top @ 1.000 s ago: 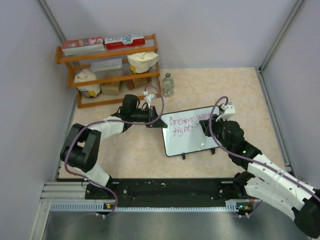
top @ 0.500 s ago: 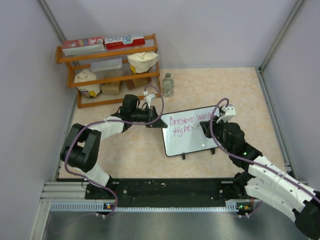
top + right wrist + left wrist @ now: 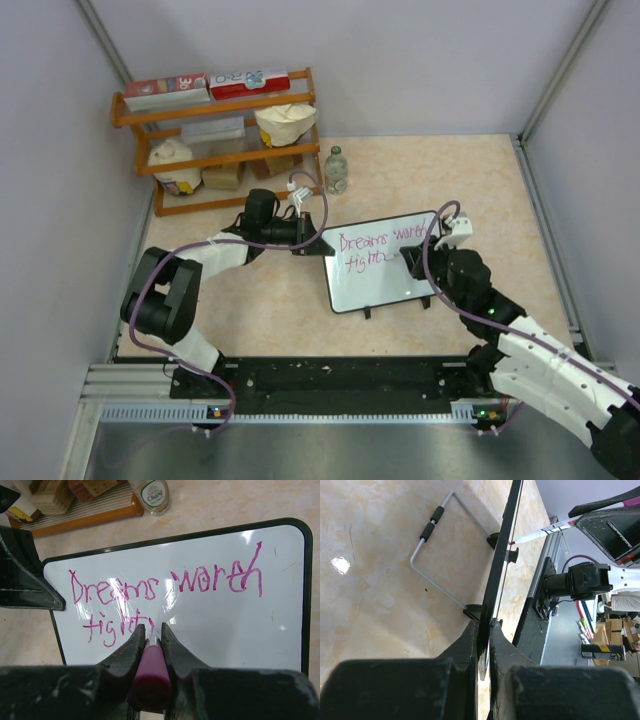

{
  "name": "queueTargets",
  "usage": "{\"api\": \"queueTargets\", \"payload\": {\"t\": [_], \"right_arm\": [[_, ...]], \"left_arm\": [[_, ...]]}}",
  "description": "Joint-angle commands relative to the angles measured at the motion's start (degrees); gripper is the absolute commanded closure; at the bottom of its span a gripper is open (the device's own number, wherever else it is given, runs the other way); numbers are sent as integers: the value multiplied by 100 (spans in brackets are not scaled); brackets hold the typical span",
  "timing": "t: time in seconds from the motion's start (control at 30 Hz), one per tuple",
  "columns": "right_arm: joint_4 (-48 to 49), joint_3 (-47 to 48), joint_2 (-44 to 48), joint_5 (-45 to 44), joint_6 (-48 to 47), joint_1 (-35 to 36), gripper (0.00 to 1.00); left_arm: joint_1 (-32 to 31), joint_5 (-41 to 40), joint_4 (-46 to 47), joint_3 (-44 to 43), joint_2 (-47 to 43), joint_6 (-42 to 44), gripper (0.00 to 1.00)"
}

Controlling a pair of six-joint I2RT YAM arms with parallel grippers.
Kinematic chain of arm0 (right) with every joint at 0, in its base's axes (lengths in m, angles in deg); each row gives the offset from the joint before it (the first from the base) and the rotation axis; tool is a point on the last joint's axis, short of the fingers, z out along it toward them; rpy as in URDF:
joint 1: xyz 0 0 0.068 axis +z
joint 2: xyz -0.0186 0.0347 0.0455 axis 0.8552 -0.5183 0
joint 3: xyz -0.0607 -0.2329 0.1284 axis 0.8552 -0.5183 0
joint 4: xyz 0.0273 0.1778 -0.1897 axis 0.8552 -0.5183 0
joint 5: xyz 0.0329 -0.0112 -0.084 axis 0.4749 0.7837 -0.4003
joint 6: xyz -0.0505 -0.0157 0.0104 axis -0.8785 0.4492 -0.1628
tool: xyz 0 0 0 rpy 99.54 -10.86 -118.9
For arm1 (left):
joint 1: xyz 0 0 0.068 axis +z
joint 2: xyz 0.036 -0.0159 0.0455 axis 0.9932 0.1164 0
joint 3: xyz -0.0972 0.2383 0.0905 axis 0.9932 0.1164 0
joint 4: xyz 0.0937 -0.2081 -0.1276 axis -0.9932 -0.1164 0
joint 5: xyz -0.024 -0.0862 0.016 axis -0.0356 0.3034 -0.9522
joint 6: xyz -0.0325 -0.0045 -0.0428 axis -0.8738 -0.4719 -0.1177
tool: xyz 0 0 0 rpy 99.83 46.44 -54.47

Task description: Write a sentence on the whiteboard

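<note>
The whiteboard [image 3: 380, 280] stands tilted on its small black feet at mid-table; in the right wrist view [image 3: 210, 615] it fills the frame. The sentence [image 3: 165, 587] in pink marker reads "Dreams worth" on the top line and "fight" plus one fresh stroke below; it also shows in the top view [image 3: 378, 243]. My left gripper [image 3: 310, 243] is shut on the board's left edge, seen edge-on in the left wrist view [image 3: 485, 630]. My right gripper [image 3: 152, 630] is shut on a magenta marker [image 3: 148, 677], its tip at the board just right of "fight".
A wooden shelf [image 3: 215, 150] with boxes and bags stands at the back left. A small bottle [image 3: 336, 170] stands just behind the board, also in the right wrist view [image 3: 150, 494]. The board's wire stand [image 3: 445, 555] rests on the tabletop behind it.
My right gripper has shifted slightly right along the second line and a new short stroke has appeared after "fight". The left arm and the board have not moved.
</note>
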Motion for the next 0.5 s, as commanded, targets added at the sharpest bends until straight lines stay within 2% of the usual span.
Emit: {"api": "queueTargets", "payload": {"t": [0.0, 0.23, 0.47], "right_arm": [[-173, -122, 56, 34, 17, -43, 100], [-173, -105, 74, 60, -1, -52, 100], [-94, 325, 214, 157, -18, -43, 100]], "left_arm": [[43, -752, -143, -93, -24, 297, 100], [43, -752, -151, -93, -33, 305, 100], [43, -761, -151, -93, -24, 297, 100]]}}
